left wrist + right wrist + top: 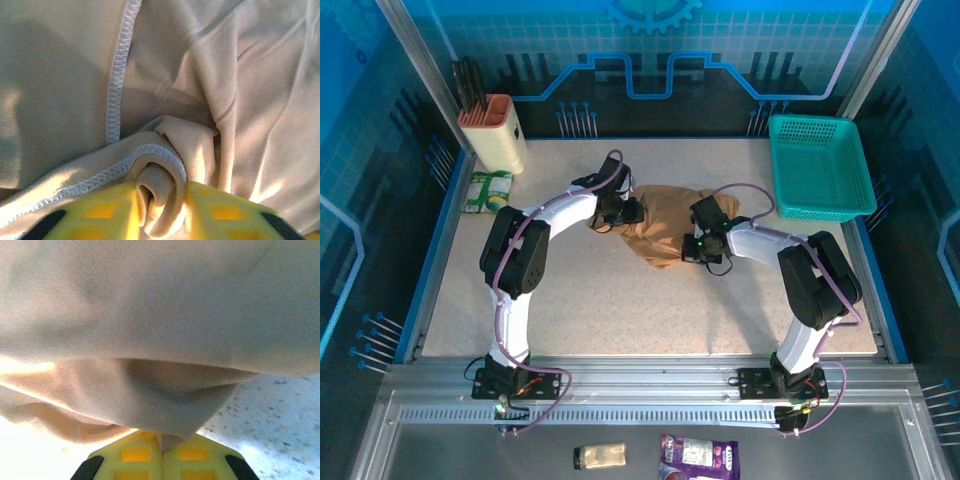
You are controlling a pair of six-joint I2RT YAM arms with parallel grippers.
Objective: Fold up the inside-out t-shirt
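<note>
The inside-out t-shirt (pixel 665 226) lies as a crumpled tan bundle in the middle of the table, its white overlock seams (pixel 116 80) showing. My left gripper (pixel 625 212) sits at the bundle's left edge, and its yellow fingers (pixel 102 215) are closing on a rolled fold of hemmed fabric (pixel 160 192). My right gripper (pixel 696 244) is at the bundle's right side. Its jaws are pressed together on a thin corner of the cloth (pixel 170 439), with the shirt (pixel 160 315) draped above them.
A teal basket (pixel 820 165) stands at the back right. A beige holder with dark utensils (pixel 492 128) and a green-white packet (pixel 485 190) sit at the back left. Speckled tabletop (pixel 620 310) stretches between the shirt and the arm bases.
</note>
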